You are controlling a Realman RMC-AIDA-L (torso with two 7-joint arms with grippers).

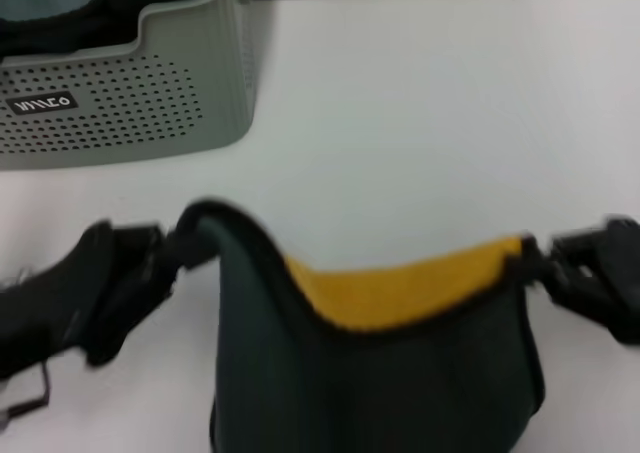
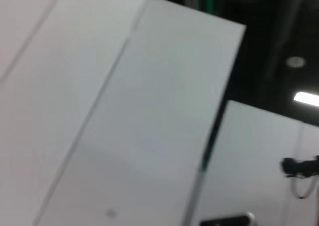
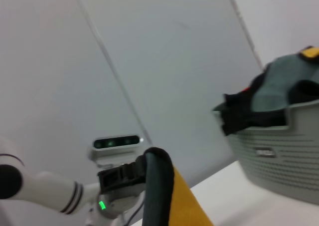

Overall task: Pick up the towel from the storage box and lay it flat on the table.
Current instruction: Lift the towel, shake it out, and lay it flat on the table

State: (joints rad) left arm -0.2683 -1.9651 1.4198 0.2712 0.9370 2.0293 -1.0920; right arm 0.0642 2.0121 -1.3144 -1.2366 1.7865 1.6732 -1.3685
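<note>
1. The bench point(image 1: 420, 103) is a plain white surface; pale wall panels and a dark ceiling with a lit lamp appear in the left wrist view.
2. The storage box point(image 1: 150, 93), perforated and black-labelled, stands at 10 o'clock in the head view, with dark cloth inside it.
3. The towel point(image 1: 380, 373) hangs over the bench at 6 o'clock, stretched between both arms, its dark face forward and its yellow face showing along the top edge.
4. The left gripper point(image 1: 165, 248) has its jaws closed on the towel's 9 o'clock corner.
5. The right gripper point(image 1: 545, 263) has its jaws closed on the 3 o'clock corner.
6. Only the right wrist view shows grey and yellow cloth heaped above the box rim.
</note>
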